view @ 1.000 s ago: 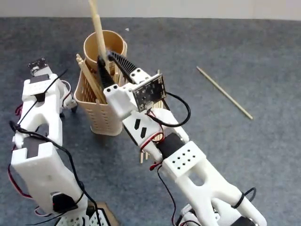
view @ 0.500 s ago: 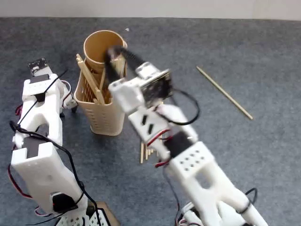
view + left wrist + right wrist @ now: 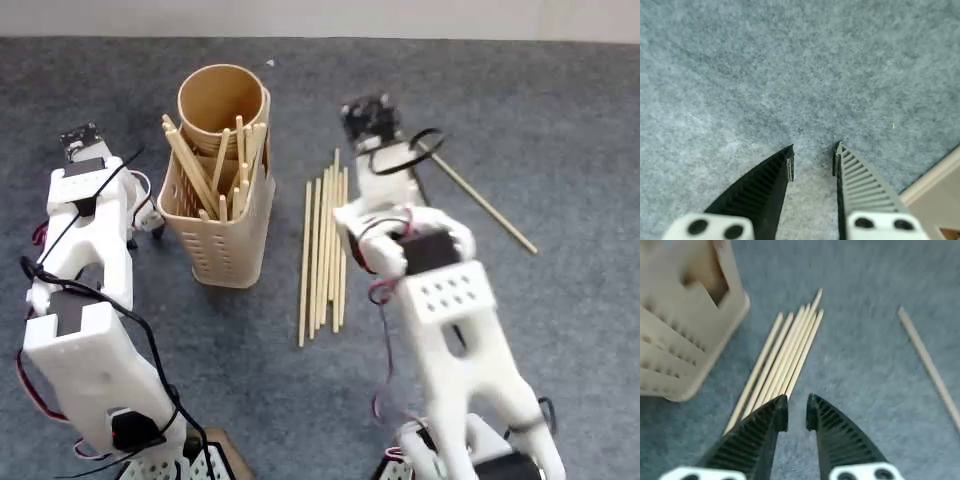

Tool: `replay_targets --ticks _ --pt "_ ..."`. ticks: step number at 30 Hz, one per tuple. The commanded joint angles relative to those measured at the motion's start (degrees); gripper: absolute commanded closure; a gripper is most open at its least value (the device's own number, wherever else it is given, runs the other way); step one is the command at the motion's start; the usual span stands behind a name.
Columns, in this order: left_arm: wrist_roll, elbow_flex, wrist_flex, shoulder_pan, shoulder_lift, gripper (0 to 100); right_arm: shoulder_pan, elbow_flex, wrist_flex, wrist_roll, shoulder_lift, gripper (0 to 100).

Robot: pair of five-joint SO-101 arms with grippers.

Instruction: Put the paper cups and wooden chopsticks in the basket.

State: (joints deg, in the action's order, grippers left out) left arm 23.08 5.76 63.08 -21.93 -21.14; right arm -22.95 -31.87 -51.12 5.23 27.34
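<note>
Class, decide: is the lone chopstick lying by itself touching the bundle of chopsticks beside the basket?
Apart. The right wrist view shows a wide strip of bare carpet between the lone chopstick and the bundle.

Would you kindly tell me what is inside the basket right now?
Inside the basket a paper cup stands upright at the far end, and several wooden chopsticks lean beside it. The basket walls hide the cup's lower part, the chopsticks' bottom ends and the basket floor.

One basket [image 3: 225, 250]; one paper cup [image 3: 215, 100]; one lone chopstick [image 3: 478, 198]; about six bundled chopsticks [image 3: 322, 250]; several more in the basket.
</note>
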Motion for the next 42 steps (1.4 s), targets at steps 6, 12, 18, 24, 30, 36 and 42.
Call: replay_targets --ticks 6,12,18,24,30,36,42 --pt "-0.62 -0.92 -0.53 -0.13 0.75 84 1.01 -10.77 29.49 0.88 -19.3 90.7" --pt "-0.62 -0.92 -0.53 -0.13 0.75 84 -1.89 -8.92 29.32 0.79 -25.8 71.6" --pt "-0.62 -0.92 -0.53 -0.13 0.75 84 -3.03 -8.66 29.32 0.44 -22.81 69.5" --pt "-0.62 -0.92 -0.53 0.04 0.75 84 -2.86 -8.84 29.32 0.35 -20.35 69.5" --pt "-0.62 -0.92 -0.53 0.04 0.75 84 -2.95 -8.92 29.23 -1.58 -18.86 69.5" --pt "-0.62 -0.92 -0.53 0.13 0.75 84 -2.77 -9.45 29.32 -1.58 -28.26 69.5" --pt "-0.62 -0.92 -0.44 0.13 0.75 84 -2.59 -9.19 29.14 -1.67 -31.78 69.5"
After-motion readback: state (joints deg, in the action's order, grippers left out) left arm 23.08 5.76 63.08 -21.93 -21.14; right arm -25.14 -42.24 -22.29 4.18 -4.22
